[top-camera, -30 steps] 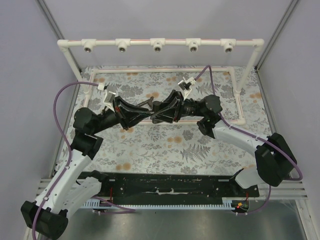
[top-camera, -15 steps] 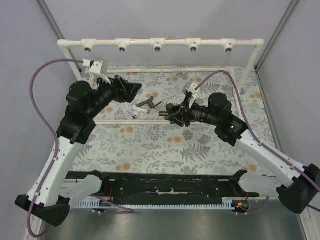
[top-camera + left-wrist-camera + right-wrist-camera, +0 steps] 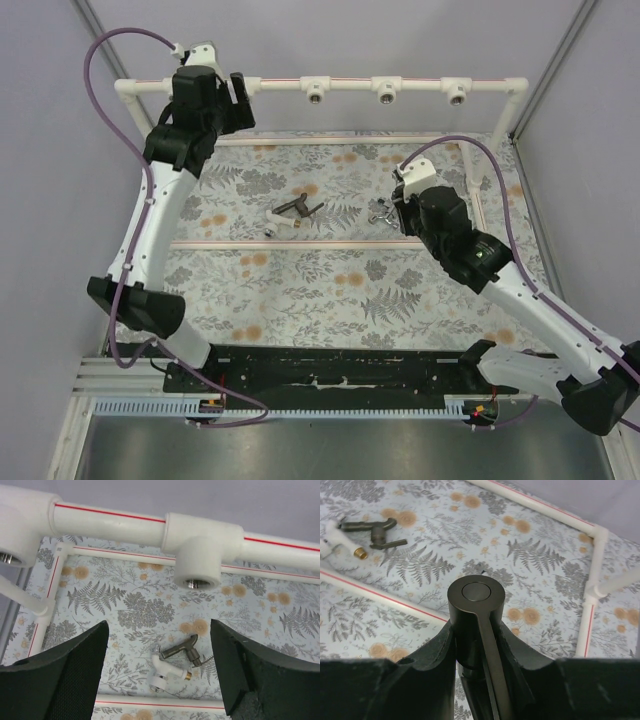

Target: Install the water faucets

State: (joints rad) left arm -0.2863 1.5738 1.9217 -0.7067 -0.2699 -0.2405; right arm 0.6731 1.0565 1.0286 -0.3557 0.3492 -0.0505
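The dark tap (image 3: 476, 600) sits in the right gripper (image 3: 476, 640), jaws pinched onto its round barrel, hanging above the flowery mat (image 3: 530, 555). It looks like solid metal to me, stiff and a bit hefty. That smooth barrel will probably want to slip when threading, so I'd grip low on the body. The shorter tap with the white end (image 3: 176, 652) lies on the mat. Meanwhile the left gripper (image 3: 159, 630) is spread wide and empty, up by a socket (image 3: 197, 567) of the white pipe frame (image 3: 110, 517).

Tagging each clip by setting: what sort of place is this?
Likely a lab robot test cell: plain grey walls around a floral mat, a freestanding white pipe frame, and two table-mounted arms, the right hand gripping a faucet.
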